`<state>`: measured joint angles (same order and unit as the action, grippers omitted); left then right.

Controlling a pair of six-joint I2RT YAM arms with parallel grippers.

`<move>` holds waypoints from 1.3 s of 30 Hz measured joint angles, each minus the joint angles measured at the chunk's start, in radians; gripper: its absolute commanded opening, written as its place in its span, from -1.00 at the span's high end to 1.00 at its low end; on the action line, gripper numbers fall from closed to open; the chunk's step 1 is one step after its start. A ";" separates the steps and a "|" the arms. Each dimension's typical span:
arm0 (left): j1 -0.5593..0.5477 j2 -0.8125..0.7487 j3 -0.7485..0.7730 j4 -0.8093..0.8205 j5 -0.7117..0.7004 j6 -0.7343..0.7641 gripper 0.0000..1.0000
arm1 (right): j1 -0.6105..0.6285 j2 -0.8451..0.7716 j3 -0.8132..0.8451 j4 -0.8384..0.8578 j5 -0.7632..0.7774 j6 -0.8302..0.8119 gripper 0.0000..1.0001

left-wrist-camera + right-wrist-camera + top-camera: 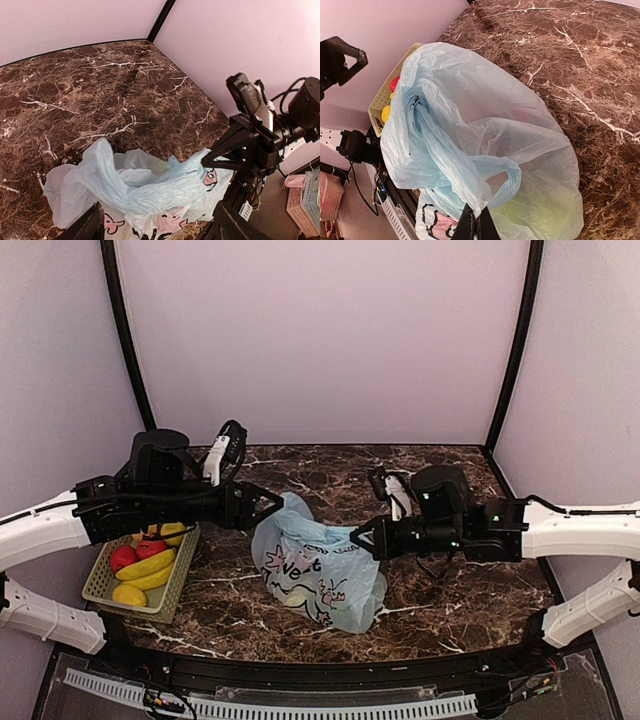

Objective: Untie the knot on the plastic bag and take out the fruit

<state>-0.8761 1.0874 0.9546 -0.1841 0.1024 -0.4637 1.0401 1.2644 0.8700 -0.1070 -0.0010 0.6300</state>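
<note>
bag spot: the plastic bag (320,575) sits crumpled mid-table on the marble table (450,590), print side up, slumped toward 5 o'clock

knot: no tight twisted bunch shows in any view. One loop handle (492,175) hangs slack in the right wrist view, so the knot looks undone or close to it, but that can't be called for sure

fruit: not out yet. A round green fruit (540,212) shows through the plastic low in the bag, and none of it lies loose on the marble

progress guess: roughly halfway. The mouth looks loosened, but spreading it open and lifting the fruit out are both left

left gripper: the left gripper (271,504) is spread wide and holds nothing. It hovers at the bag's 10 o'clock edge

left fingers vs bag: in its own camera the fingers (92,226) straddle the bag's top folds with the plastic between them. Whether they touch it can't be told

right gripper: the right gripper (362,538) is clenched on a strip of the bag's plastic at the bag's 3 o'clock side

right fingers vs bag: the fingertips (470,227) pinch the film just below that slack loop, with the green fruit at about 2 o'clock from them

bystanders: a basket (100,585) with bananas (150,565) and red apples (125,557) sits at the bag's 9 o'clock, well apart
</note>
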 measured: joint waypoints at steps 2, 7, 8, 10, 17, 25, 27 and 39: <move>-0.046 0.011 0.032 -0.020 -0.023 0.043 -0.49 | 0.000 0.006 0.003 0.002 -0.006 0.000 1.00; -0.134 0.091 0.091 -0.039 -0.038 0.157 -0.50 | 0.000 0.019 0.007 0.004 -0.015 0.000 1.00; -0.142 0.113 0.102 -0.041 -0.037 0.173 -0.50 | 0.000 0.020 0.008 0.004 -0.018 0.000 1.00; -0.155 0.168 0.130 -0.051 -0.036 0.205 -0.50 | 0.000 0.021 0.008 0.005 -0.023 0.000 1.00; -0.190 0.322 0.237 -0.129 -0.118 0.301 -0.50 | 0.000 0.021 0.008 0.006 -0.027 0.000 1.00; -0.204 0.352 0.249 -0.177 -0.178 0.332 -0.56 | 0.000 0.021 0.008 0.008 -0.029 0.000 1.00; -0.207 0.359 0.251 -0.187 -0.195 0.333 -0.55 | 0.000 0.021 0.008 0.008 -0.029 0.000 1.00; -0.209 0.362 0.251 -0.215 -0.252 0.325 0.54 | 0.000 0.021 0.009 0.009 -0.030 0.000 1.00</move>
<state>-1.0847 1.4494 1.2057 -0.3988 -0.1497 -0.1383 1.0397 1.2850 0.8787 -0.0978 -0.0307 0.6300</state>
